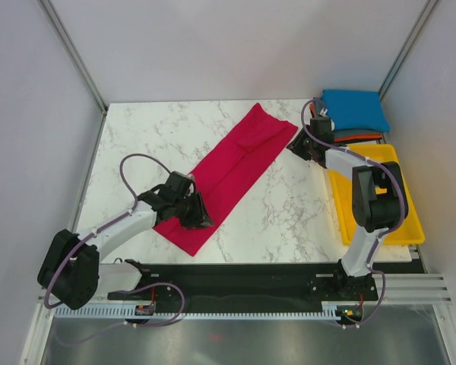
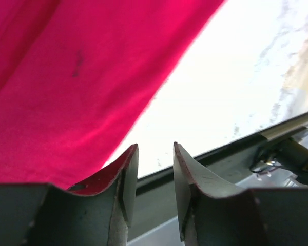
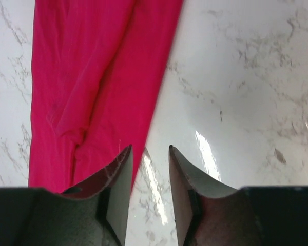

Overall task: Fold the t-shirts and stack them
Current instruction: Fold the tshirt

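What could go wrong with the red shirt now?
1. The left hand and the right hand both stand open at the edge of the red t-shirt. They might pinch just one layer, or miss, and the fold could fall open.
2. The shirt's near end lies close to the front edge of the table. A pull that way might slide it off.
3. The right hand is near the blue t-shirt. A wide swing might bump it.
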You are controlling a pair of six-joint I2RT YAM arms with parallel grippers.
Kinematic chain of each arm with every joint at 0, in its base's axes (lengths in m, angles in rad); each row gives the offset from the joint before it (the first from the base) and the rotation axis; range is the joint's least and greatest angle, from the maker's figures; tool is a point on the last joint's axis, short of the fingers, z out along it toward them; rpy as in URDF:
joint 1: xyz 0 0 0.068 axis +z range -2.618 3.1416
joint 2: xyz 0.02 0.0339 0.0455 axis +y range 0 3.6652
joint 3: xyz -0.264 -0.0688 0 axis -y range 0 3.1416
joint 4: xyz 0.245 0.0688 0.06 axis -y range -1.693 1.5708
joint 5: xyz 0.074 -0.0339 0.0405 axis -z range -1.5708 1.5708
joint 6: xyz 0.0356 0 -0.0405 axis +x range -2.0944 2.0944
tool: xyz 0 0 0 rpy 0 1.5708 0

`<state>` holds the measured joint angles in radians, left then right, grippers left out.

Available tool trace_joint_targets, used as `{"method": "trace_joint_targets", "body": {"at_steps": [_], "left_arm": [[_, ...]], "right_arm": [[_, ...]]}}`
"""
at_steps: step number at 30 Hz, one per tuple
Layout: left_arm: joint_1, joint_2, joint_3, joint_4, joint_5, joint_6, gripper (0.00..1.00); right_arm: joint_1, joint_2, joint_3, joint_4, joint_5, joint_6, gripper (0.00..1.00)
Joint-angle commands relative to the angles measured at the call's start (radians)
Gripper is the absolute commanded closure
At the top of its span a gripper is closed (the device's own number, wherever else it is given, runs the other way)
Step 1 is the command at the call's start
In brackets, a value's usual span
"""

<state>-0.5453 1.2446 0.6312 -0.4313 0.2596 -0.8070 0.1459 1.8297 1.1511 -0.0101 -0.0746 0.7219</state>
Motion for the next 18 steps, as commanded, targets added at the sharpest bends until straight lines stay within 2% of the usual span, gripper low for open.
{"method": "trace_joint_targets", "body": {"at_steps": [1,4,7,12,15,18], "left_arm": [[0.014,-0.027,0.242,-0.073,-0.037,0.064,0.59],[0.042,0.047,0.445,-0.185,-0.023,0.17,0.58],[0.067,0.079,0.541,-0.227,-0.031,0.218,0.58],[0.114,0.102,0.527,-0.215,-0.046,0.241,0.58],[0.154,0.124,0.47,-0.15,0.048,0.235,0.59],[0.166,0.153,0.466,-0.139,0.056,0.244,0.59]], "right_arm": [[-0.005,0.098,0.107,0.081,0.059,0.02,0.61],[-0.014,0.193,0.18,0.096,0.056,0.045,0.64],[-0.023,0.269,0.232,0.114,0.059,0.071,0.64],[-0.028,0.332,0.254,0.131,0.136,0.119,0.62],[-0.026,0.356,0.257,0.159,0.176,0.129,0.65],[-0.028,0.405,0.298,0.165,0.185,0.132,0.68]]}}
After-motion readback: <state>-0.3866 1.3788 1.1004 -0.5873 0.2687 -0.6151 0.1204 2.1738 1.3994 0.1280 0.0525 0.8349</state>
